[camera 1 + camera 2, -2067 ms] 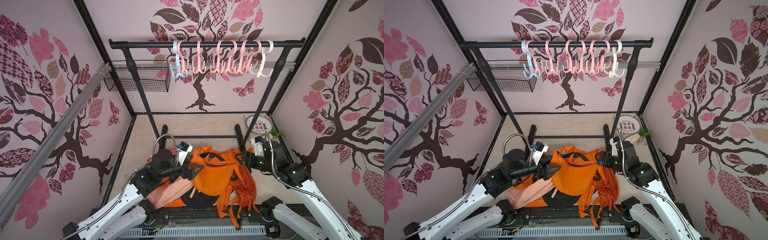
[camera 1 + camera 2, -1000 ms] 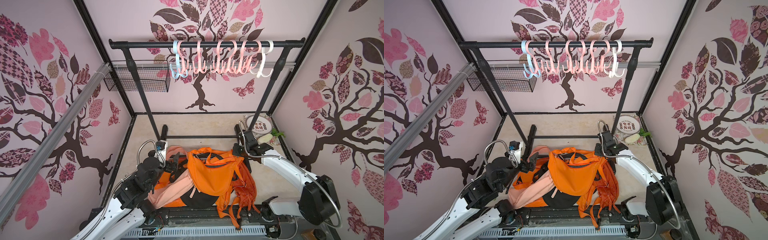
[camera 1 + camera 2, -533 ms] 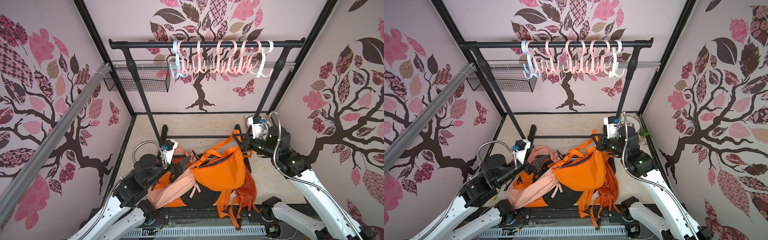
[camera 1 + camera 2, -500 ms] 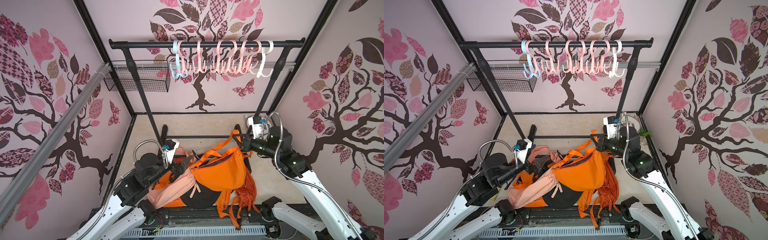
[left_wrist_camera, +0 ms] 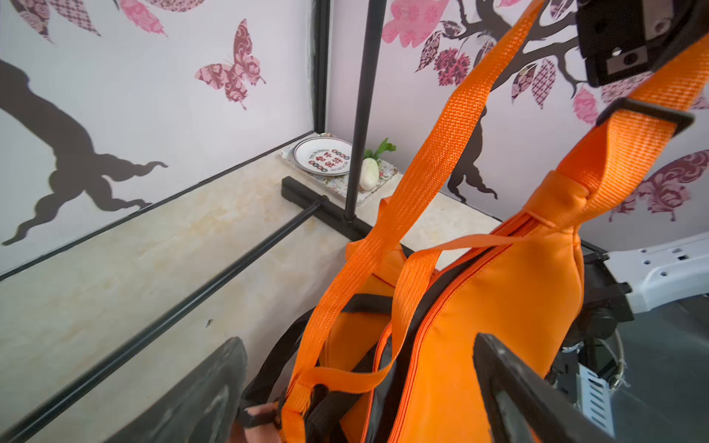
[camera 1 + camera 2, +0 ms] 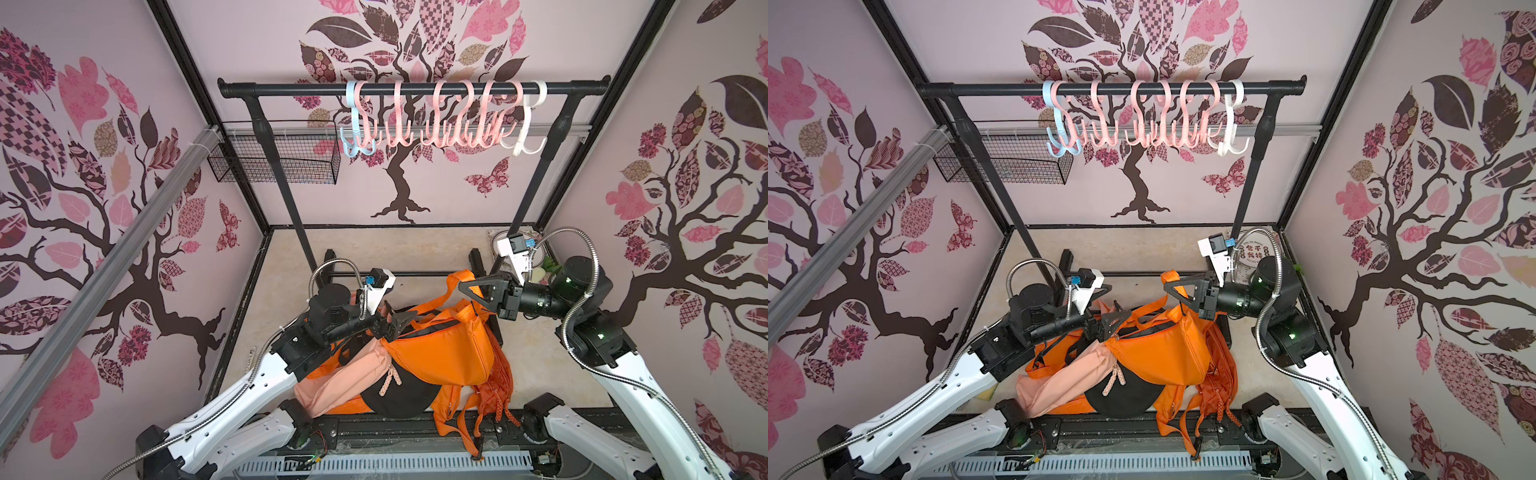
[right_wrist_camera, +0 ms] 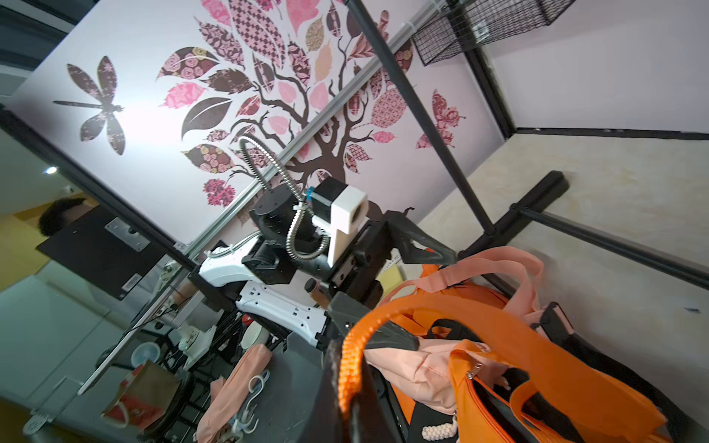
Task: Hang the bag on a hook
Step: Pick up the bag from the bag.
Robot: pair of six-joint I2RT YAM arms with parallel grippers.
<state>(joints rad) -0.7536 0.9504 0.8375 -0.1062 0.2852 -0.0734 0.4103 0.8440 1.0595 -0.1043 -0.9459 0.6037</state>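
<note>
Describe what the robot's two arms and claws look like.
The left arm and right arm have white shell segments low down and black cylindrical joints near the wrist. A ribbed silver metal hose loops to a white wrist camera block on each. The left gripper and right gripper carry matte black, triangular open-frame fingers. Green lights glow on the right arm.

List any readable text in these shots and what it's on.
"食不我待", seemingly: red characters on the round white plate in the far corner.
Smaller print ringing that plate: too small to read.
White sticker on the black panel outside the cell: too blurred to read.
</note>
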